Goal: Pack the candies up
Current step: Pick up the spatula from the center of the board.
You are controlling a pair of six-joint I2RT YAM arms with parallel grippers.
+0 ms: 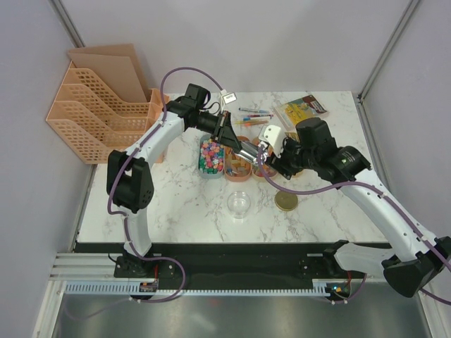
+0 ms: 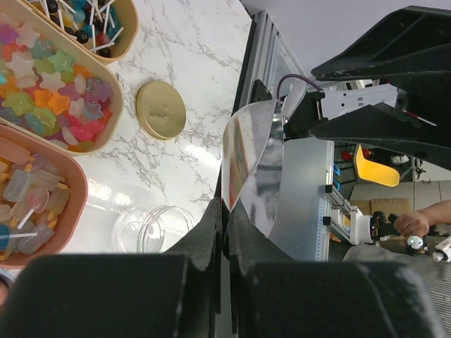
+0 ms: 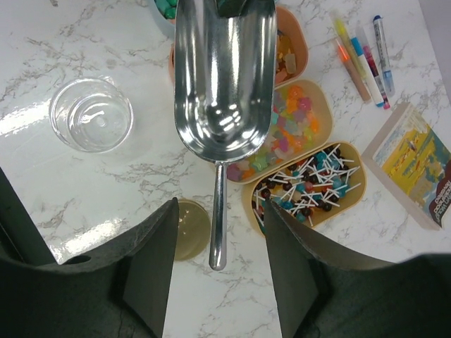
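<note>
Candies fill several oval trays: star-shaped sweets (image 3: 290, 132) (image 2: 49, 91), white-stick lollipops (image 3: 310, 184) (image 2: 83, 20), wrapped pastel sweets (image 2: 28, 201) and bright cubes (image 1: 211, 156). My left gripper (image 2: 229, 211) is shut on the rim of an empty metal scoop (image 3: 224, 77) (image 2: 250, 158), holding it above the trays. My right gripper (image 3: 220, 211) is open, its fingers on either side of the scoop's handle (image 3: 218, 225) without touching it. Both grippers meet over the trays in the top view, left (image 1: 229, 137), right (image 1: 266, 156).
An empty clear jar (image 3: 91, 114) (image 1: 239, 204) stands in front of the trays, with a flat gold lid (image 3: 192, 229) (image 1: 286, 202) to its right. Coloured pens (image 3: 359, 56) and a booklet (image 3: 421, 165) lie behind. An orange file rack (image 1: 99, 113) stands back left.
</note>
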